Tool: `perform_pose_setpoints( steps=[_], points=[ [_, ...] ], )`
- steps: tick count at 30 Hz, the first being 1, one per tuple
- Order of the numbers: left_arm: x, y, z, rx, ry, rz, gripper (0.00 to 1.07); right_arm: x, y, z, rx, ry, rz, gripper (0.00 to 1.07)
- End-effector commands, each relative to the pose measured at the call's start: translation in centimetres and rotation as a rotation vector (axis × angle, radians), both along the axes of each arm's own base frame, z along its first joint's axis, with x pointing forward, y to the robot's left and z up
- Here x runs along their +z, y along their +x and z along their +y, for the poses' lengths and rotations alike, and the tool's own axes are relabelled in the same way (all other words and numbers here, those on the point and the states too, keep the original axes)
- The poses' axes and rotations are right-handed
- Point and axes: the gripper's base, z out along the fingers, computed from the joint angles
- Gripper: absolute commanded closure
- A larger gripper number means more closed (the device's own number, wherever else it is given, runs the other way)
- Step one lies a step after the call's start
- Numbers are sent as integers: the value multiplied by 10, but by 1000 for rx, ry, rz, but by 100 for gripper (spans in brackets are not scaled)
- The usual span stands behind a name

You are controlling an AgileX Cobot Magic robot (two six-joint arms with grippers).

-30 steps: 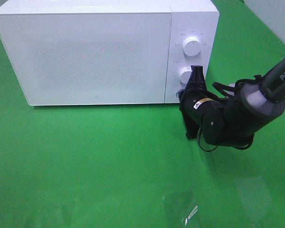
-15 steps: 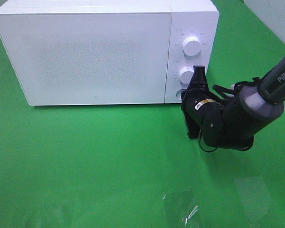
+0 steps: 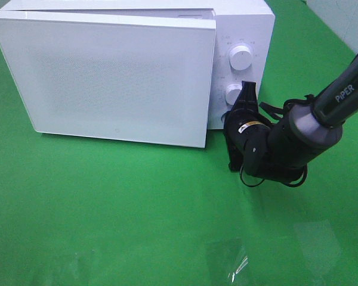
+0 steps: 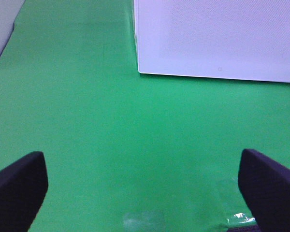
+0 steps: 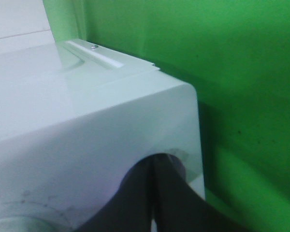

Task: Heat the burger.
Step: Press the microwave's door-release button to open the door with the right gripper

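A white microwave stood at the back of a green cloth. Its door hung slightly ajar, with the edge next to the control panel swung a little way out from the body. Two round white dials sat on that panel, an upper knob and a lower knob. The right gripper was at the bottom of the panel, just under the lower knob, with its jaws pressed tight together and nothing between them. In the right wrist view its dark fingertips met beside a small grey round button near the microwave's lower corner, though whether they touched it could not be told. The left gripper hung low over bare cloth in front of the microwave, well apart from it, with its jaws spread wide and holding nothing. The burger did not show in any view, so where it lay could not be told.
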Motion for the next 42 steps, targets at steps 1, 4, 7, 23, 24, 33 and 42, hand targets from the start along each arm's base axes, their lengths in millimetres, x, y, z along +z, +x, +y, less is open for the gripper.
perform_pose_setpoints(
  steps=[1,4,7,23,24,33,42],
  points=[
    [1,-2,0,4,-3,-29,7,46,33,-14,-120,20,-374,107],
    [1,-2,0,4,-3,-29,7,46,36,-13,-121,17,-382,107],
    [1,-2,0,4,-3,-29,7,46,36,-13,-119,14,-382,107],
    [1,-2,0,4,-3,-29,7,35,15,-5,-37,12,-256,107],
    [1,-2,0,4,-3,-29,7,31,8,-1,-16,3,-233,107],
    [1,-2,0,4,-3,-29,7,22,-21,6,81,-29,-73,107],
    [1,-2,0,4,-3,-29,7,28,-51,2,243,-144,108,107]
  ],
)
